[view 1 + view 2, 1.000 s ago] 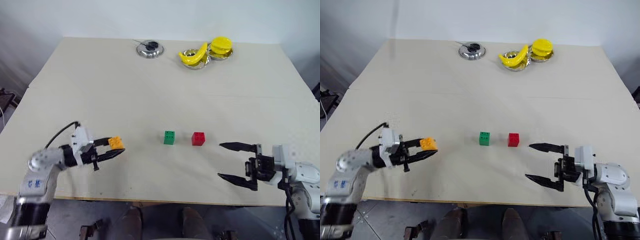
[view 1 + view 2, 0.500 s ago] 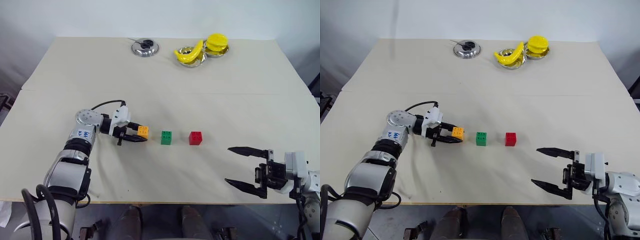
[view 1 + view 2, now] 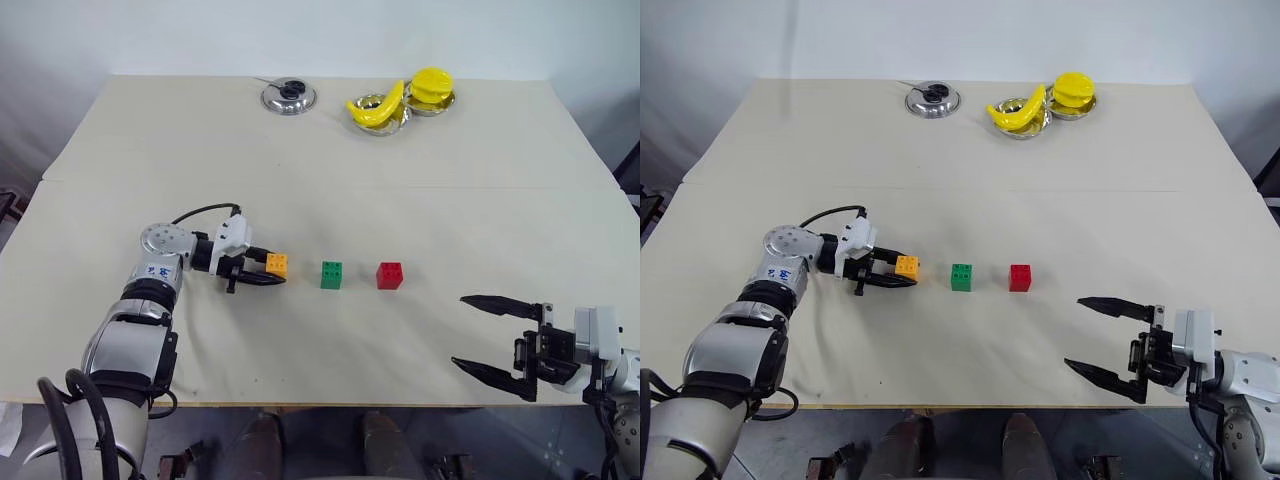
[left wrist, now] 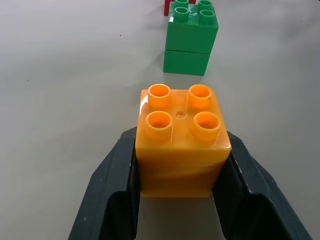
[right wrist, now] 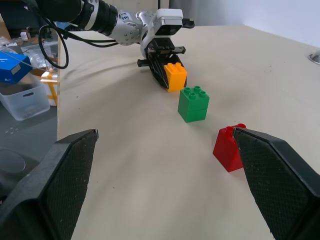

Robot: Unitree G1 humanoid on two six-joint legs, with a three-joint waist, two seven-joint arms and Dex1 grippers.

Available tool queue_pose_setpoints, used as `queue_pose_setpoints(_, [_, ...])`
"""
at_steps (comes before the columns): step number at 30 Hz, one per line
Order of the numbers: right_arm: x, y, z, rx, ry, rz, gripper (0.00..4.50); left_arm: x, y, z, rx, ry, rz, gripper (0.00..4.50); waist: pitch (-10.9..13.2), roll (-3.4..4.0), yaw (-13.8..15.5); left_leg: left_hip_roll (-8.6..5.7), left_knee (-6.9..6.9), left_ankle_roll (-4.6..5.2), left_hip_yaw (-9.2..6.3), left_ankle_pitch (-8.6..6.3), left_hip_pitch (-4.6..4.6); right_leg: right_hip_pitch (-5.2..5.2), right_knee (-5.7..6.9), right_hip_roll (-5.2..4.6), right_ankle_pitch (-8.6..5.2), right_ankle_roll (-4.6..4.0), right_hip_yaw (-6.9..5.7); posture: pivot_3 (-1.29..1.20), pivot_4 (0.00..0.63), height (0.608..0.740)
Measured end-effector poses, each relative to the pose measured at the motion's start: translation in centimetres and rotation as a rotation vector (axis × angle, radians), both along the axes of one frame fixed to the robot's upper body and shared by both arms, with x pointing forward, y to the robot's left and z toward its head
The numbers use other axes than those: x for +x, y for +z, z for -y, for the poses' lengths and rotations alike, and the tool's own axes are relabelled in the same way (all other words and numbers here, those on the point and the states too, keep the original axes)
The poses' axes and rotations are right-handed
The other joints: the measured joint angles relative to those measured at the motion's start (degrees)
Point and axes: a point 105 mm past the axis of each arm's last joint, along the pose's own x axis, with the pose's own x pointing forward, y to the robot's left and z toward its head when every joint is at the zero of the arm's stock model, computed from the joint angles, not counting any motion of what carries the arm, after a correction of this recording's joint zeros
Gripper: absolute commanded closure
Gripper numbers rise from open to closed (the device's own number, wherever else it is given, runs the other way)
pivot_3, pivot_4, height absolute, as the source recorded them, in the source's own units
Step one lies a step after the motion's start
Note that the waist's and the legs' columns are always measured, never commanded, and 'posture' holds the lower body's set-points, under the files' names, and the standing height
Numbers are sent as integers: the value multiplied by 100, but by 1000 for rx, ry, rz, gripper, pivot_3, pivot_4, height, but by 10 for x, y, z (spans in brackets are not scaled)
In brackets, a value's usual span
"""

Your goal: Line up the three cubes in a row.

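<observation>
Right hand [image 3: 497,337]: nearest item, at the tabletop's [image 3: 300,180] front edge, well right of the green cube [image 3: 331,275]; fingers spread wide, nothing between them.
Left hand [image 3: 268,272]: left of the green cube, fingers clamped on the orange-yellow cube [image 3: 277,264], which sits low at the tabletop, near the green cube but apart.
Red cube [image 3: 390,275]: just right of the green cube, a gap between; all three roughly in one line.
Beyond the green cube, far edge: metal lid [image 3: 289,97], banana [image 3: 383,106], yellow round fruit [image 3: 433,84] in bowls.
</observation>
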Motion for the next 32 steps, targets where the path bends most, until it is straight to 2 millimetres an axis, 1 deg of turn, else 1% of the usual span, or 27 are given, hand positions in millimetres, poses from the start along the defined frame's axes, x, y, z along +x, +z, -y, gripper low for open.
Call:
queue_pose_setpoints(2, [1,1,0,0,2,5,0,0,0,1,-5,2,-10,2248,0,0,3,0,1,0,0,0,0,0,1,0,0,0,0,0,150,740])
queue_pose_setpoints(5, [2,2,-1,0,5,10,0,0,-3,1,2,6,-41,1438,0,0,3,0,3,0,-1,0,-2,0,1,0,0,0,0,0,150,740])
queue_pose_setpoints(9, [4,6,-2,-2,12,24,0,-1,-4,0,8,5,-37,175,0,0,4,0,10,0,-2,0,0,2,8,0,0,0,0,0,150,740])
queue_pose_setpoints(10, [4,6,-2,-3,13,26,0,-2,-4,-1,7,4,-30,30,0,0,4,0,12,0,-2,1,1,2,11,0,0,0,0,0,150,740])
queue_pose_setpoints(13, [5,7,-3,-6,19,24,0,-3,-4,-9,-12,30,-14,30,0,0,-5,1,13,0,-3,1,0,1,12,1,0,0,0,0,150,740])
queue_pose_setpoints(15, [5,6,-2,-8,20,20,0,-4,0,-20,-25,58,6,30,0,0,-17,3,8,0,-3,1,0,-1,12,1,0,0,0,0,150,740])
queue_pose_setpoints(16, [5,6,-2,-9,22,15,0,-5,6,-28,-45,76,32,30,0,0,-22,4,7,0,-3,1,-1,-3,12,2,0,0,0,0,150,740])
queue_pose_setpoints(17, [5,7,-2,-14,22,14,0,-7,12,-36,-70,97,59,30,0,0,-37,6,5,0,-2,1,0,-4,12,2,0,0,1,0,150,740])
queue_pose_setpoints(19, [5,7,4,-23,4,10,0,-15,28,-64,-100,160,113,30,0,0,-49,12,-2,0,-3,1,1,-5,14,6,0,-1,1,0,150,740])
queue_pose_setpoints(21, [4,7,11,-33,-20,4,0,-30,36,-90,-85,209,147,30,-2,4,-39,12,-7,0,1,1,6,-4,12,4,-1,-3,2,0,150,740])
queue_pose_setpoints(24, [1,-1,23,-55,-46,-24,0,-58,30,-119,-57,273,116,30,-2,5,-21,12,-9,8,5,-4,10,1,8,1,-1,-4,2,0,150,740])
queue_pose_setpoints(26, [2,-7,35,-76,-74,-37,0,-75,21,-129,-48,298,94,30,-2,4,0,11,-5,25,4,-13,10,4,8,1,-1,-4,1,0,150,740])
queue_pose_setpoints(28, [4,-11,46,-106,-98,-45,0,-87,17,-134,-48,327,84,30,-1,4,36,10,-3,25,1,-13,13,11,9,0,-1,-4,0,0,150,740])
queue_pose_setpoints(30, [6,-15,56,-130,-123,-53,0,-92,19,-137,-66,376,89,30,-2,4,66,11,-3,26,0,-13,19,16,8,2,-1,-4,-1,0,150,740])
queue_pose_setpoints(32, [9,-17,62,-133,-142,-51,0,-94,22,-139,-74,415,113,30,-2,4,66,12,-4,26,0,-13,21,17,7,2,-1,-4,-1,0,150,740])
